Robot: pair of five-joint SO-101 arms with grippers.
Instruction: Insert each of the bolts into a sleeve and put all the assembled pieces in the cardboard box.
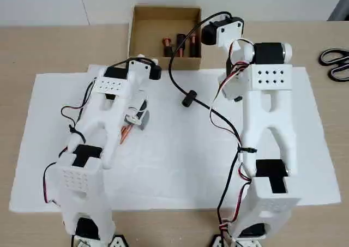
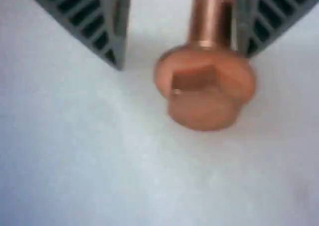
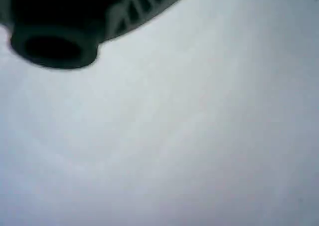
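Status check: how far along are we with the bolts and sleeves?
Done: a few assembled pieces lie in the cardboard box. In hand: the right gripper appears to hold a black sleeve; the left gripper is open around a copper bolt on the white sheet. Left: grip that bolt, insert it in the sleeve, box the piece.

The bolt [image 2: 204,94] is blurred, its shank cut by the edge; the dark sleeve [image 3: 52,46] is blurred, partly cut off; the scissors [image 1: 335,62] run off-frame; pieces [image 1: 180,44] in the cardboard box [image 1: 146,37] are too small to count.
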